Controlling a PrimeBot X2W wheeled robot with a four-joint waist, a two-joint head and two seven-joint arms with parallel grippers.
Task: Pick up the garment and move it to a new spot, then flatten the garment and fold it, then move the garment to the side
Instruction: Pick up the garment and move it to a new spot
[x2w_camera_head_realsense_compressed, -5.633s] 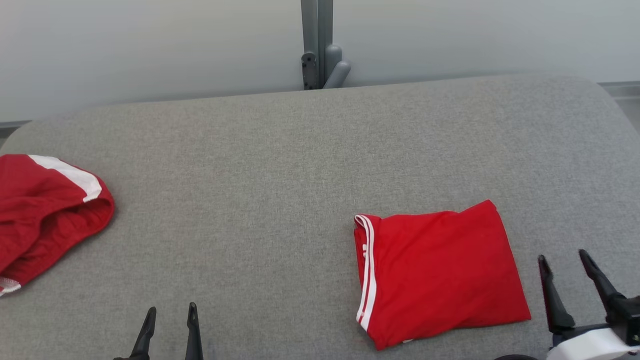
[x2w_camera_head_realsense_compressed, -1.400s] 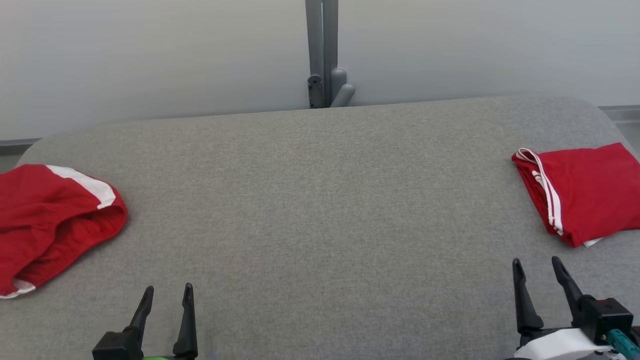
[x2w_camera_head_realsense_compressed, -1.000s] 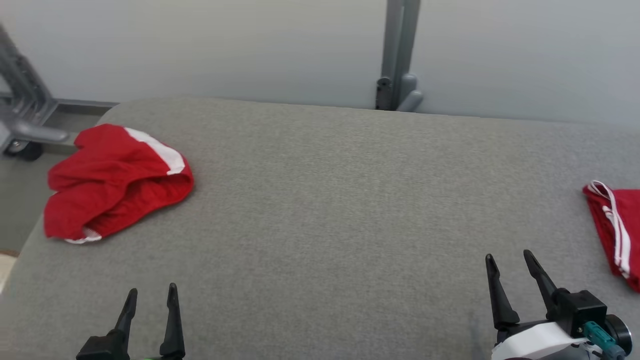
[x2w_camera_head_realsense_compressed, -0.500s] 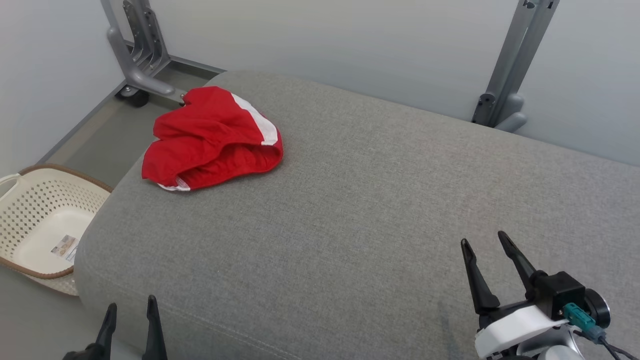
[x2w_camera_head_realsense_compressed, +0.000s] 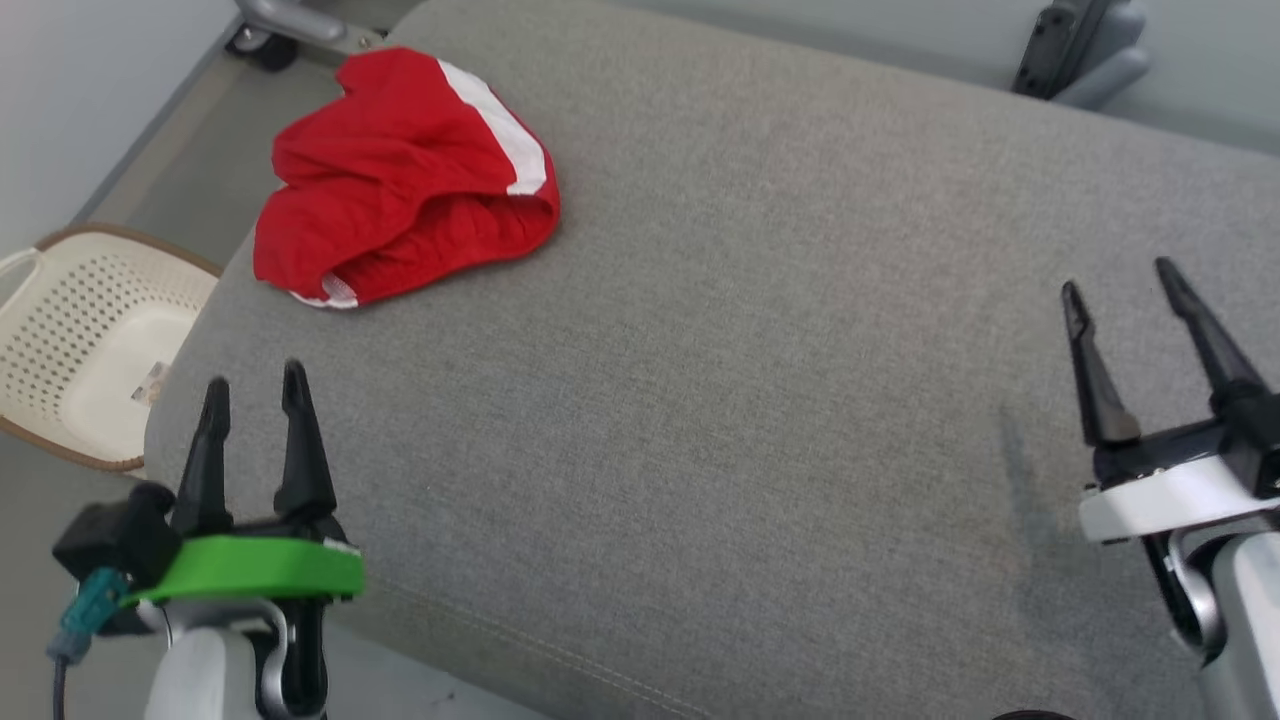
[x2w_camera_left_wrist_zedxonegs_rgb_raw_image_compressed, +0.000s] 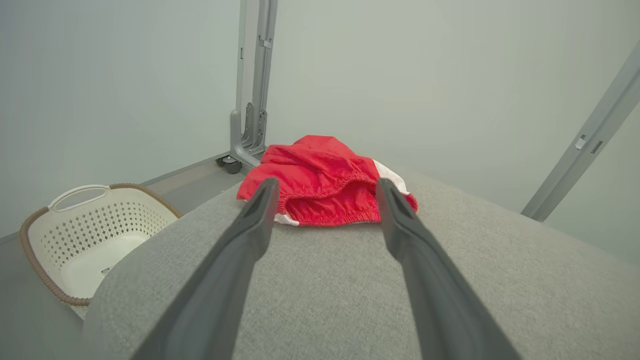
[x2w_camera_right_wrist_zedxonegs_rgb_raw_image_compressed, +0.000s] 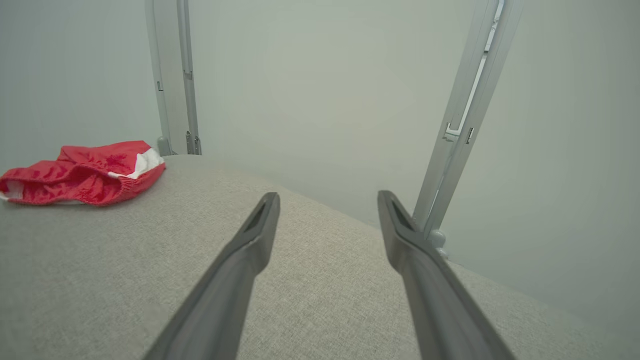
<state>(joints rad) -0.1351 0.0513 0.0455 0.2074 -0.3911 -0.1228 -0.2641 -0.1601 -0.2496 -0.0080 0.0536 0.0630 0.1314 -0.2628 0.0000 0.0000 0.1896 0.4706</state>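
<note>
Now we've got both pincers spread wide and empty. Our left gripper (x2w_camera_head_realsense_compressed: 254, 377) hovers over the grey pad's (x2w_camera_head_realsense_compressed: 750, 350) near-left corner, lined up on the crumpled red shorts (x2w_camera_head_realsense_compressed: 400, 180) at its far-left corner, likely for a grab. Our right gripper (x2w_camera_head_realsense_compressed: 1118, 278) hovers over its right side.
</note>
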